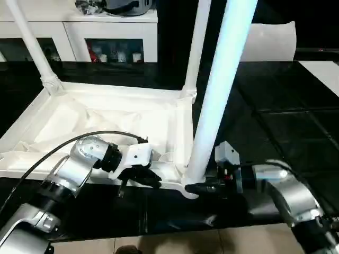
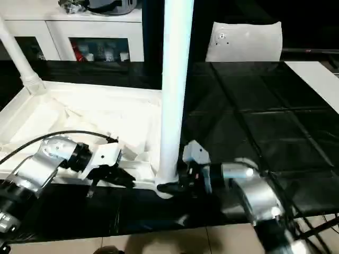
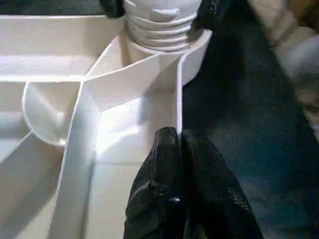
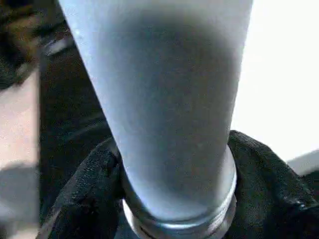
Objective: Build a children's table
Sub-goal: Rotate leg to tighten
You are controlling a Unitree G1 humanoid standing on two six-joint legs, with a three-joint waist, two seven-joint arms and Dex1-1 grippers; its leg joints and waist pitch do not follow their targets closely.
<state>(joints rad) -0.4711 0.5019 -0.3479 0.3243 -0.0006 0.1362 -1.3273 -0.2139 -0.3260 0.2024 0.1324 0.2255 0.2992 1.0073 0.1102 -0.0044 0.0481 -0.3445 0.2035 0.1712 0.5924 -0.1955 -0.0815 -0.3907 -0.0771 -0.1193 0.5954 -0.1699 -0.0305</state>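
Observation:
The white table top (image 1: 106, 87) lies upside down on the black table, ribbed side up. One leg (image 1: 32, 45) stands in its far left corner socket and another leg (image 1: 195, 47) in the far right one. A third leg (image 1: 217, 90) stands upright in the near right socket (image 3: 162, 25). My right gripper (image 1: 193, 188) reaches in from the right, and its black fingers (image 4: 84, 189) are closed around this leg's base, just above the thread. My left gripper (image 1: 153, 180) is shut, pinching the thin near rim (image 3: 178, 89) just left of that corner.
A white cabinet (image 1: 114, 29) with dark openings stands behind the table top. A white chair (image 1: 273, 39) sits at the back right. Bare black tabletop (image 1: 275, 116) stretches to the right. The front table edge and tan floor (image 1: 212, 243) are close below my arms.

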